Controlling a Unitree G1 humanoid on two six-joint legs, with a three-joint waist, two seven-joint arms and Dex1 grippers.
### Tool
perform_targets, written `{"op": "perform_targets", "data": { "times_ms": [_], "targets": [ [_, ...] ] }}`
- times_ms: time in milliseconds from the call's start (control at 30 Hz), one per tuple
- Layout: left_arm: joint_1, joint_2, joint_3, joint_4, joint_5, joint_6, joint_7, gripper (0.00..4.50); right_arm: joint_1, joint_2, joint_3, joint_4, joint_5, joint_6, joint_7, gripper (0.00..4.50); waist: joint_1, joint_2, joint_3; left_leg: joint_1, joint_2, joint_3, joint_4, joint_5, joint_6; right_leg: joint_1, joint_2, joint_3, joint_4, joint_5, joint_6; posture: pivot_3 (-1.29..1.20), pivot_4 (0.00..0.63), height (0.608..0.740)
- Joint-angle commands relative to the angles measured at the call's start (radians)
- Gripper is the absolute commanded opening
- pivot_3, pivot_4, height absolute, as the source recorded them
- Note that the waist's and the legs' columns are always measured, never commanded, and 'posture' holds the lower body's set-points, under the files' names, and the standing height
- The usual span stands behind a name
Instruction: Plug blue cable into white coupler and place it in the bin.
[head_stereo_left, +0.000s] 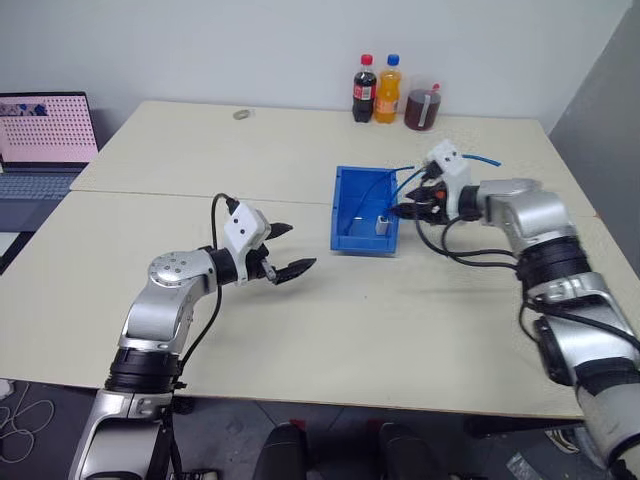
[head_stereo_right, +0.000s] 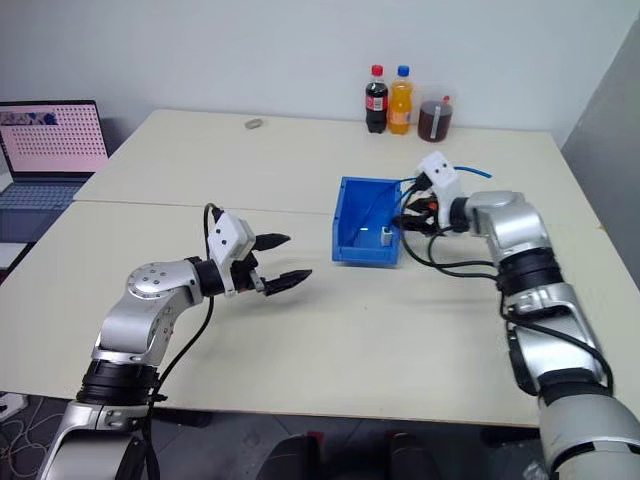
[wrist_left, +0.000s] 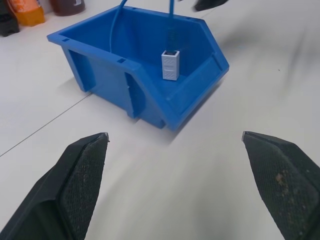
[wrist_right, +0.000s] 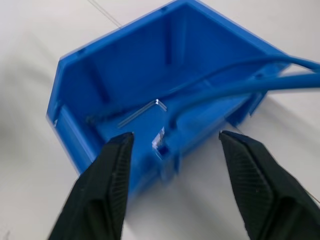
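The bright-blue bin (head_stereo_left: 352, 240) sits at the middle of the table. The white coupler (wrist_left: 170, 65) stands upright inside it, near the low front lip. The light-blue cable (wrist_left: 171, 20) is plugged into the coupler's top and runs up over the bin's wall toward the right (wrist_right: 240, 85). My right gripper (wrist_right: 176, 135) hovers open just beside the bin's right wall, with nothing between its fingers. My left gripper (head_stereo_left: 298, 247) is open and empty above the table, left of the bin and facing it.
A cola bottle (head_stereo_left: 364, 90), an orange bottle (head_stereo_left: 388, 90) and a jar of dark liquid (head_stereo_left: 421, 108) stand at the table's far edge. A laptop (head_stereo_left: 40, 140) is at the far left. Black arm cables (head_stereo_left: 460, 250) droop beside the bin.
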Motion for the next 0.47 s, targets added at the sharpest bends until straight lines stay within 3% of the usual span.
{"op": "perform_targets", "data": {
  "times_ms": [33,100,200,367,467],
  "targets": [
    [-0.033,0.030,0.027,0.030,-0.009,-0.033,-0.013,4.50,0.085,-0.088,-0.010,-0.209,0.041,0.086,0.093,4.02,-0.001,0.000,0.000,0.000,0.000,0.000,0.000,0.000,0.000,0.000,0.000,0.000,0.000,0.000,0.000,0.00,0.150,0.740],
    [-0.035,0.048,0.034,0.037,-0.006,-0.032,-0.008,4.50,0.192,-0.157,-0.011,-0.361,0.054,0.107,0.124,4.44,-0.002,0.000,0.000,0.000,0.000,0.000,0.000,0.000,0.000,0.000,0.000,0.000,0.000,0.000,0.000,0.00,0.150,0.740],
    [-0.027,0.063,0.059,0.036,-0.011,-0.027,0.017,4.50,0.340,-0.212,-0.063,-0.577,0.098,0.156,0.111,4.50,-0.004,0.000,0.000,0.000,0.000,0.000,0.000,0.000,0.000,0.000,0.000,0.000,0.000,0.000,0.000,0.00,0.150,0.740],
    [0.011,0.073,0.118,-0.032,-0.050,0.042,0.072,4.50,0.519,-0.101,-0.297,-0.865,0.240,0.239,-0.067,4.50,-0.015,0.000,0.000,0.000,0.001,-0.001,0.001,0.000,0.000,0.000,0.002,0.001,0.002,0.000,0.000,0.00,0.150,0.740],
    [0.029,0.075,0.126,-0.064,-0.073,0.082,0.080,4.50,0.558,-0.074,-0.323,-0.922,0.249,0.248,-0.129,4.50,-0.015,0.000,0.000,0.001,0.001,-0.002,0.002,0.000,0.000,0.001,0.002,0.000,0.004,-0.001,0.002,0.00,0.150,0.740]
  ]
}}
